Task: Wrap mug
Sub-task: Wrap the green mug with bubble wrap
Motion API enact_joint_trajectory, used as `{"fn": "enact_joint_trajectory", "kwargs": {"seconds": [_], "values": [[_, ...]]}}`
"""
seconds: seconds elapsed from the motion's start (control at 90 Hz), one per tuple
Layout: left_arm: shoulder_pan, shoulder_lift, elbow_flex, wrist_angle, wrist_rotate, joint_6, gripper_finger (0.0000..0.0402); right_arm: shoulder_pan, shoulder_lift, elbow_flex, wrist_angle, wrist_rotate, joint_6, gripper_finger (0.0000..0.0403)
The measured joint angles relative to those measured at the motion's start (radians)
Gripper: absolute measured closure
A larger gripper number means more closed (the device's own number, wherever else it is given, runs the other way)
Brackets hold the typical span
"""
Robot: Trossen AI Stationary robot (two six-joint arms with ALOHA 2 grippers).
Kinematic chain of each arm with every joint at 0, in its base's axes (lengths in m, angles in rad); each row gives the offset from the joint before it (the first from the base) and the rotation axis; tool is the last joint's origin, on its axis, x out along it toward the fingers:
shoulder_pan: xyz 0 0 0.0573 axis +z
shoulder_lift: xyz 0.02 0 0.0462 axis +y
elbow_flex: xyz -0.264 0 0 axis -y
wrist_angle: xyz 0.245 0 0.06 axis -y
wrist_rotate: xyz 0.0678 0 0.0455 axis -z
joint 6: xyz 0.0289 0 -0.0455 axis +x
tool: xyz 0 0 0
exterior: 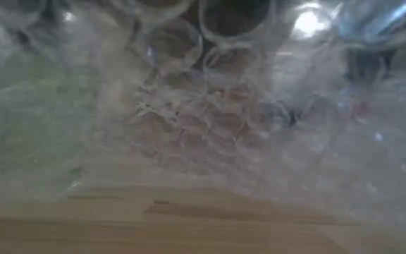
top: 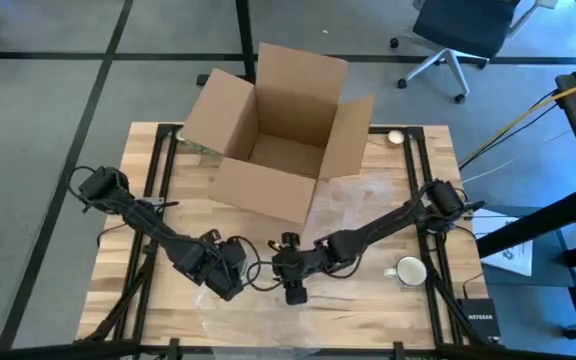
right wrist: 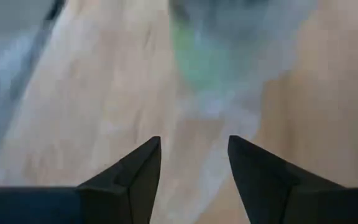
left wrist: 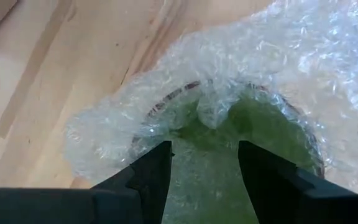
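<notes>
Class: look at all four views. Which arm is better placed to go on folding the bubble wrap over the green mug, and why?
Probably the left. Its gripper is right at the green mug, open fingers straddling the bubble wrap. The right gripper is open over bubble wrap spread on the table, the mug farther off.

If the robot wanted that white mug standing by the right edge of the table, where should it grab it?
Probably by the rim, from straight above: the white mug stands upright, open mouth up, clear of the bubble wrap. Its short handle points toward the arms, so one finger inside and one outside should fit.

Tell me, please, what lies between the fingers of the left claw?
In the left wrist view, bubble wrap covering a green mug lies between the left claw fingers, which stand open around it.
</notes>
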Motion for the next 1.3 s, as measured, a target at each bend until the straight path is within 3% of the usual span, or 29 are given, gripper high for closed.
{"fn": "enact_joint_trajectory", "kwargs": {"seconds": [0.167,0.433,0.789,1.033,1.156,1.3], "values": [[0.0,0.0,0.0,0.001,0.0,0.0,0.0231,-0.022,0.023,0.006,0.228,-0.026,-0.12,0.0228],[0.0,-0.006,0.001,-0.003,0.003,0.0,0.0231,-0.028,0.174,0.005,0.465,-0.043,-0.141,0.0228],[-0.017,-0.018,0.148,-0.175,-0.014,0.001,0.0231,-0.033,0.202,0.007,0.473,-0.033,-0.133,0.0228],[-0.001,-0.016,0.183,-0.232,-0.236,0.028,0.0231,-0.033,0.203,0.006,0.478,-0.033,-0.133,0.0228],[0.035,-0.009,0.132,-0.2,-0.221,0.045,0.0231,-0.033,0.203,0.006,0.478,-0.035,-0.132,0.0228],[0.047,-0.009,0.062,-0.082,-0.099,0.097,0.0231,-0.033,0.203,0.006,0.47,-0.044,-0.125,0.0228]]}}
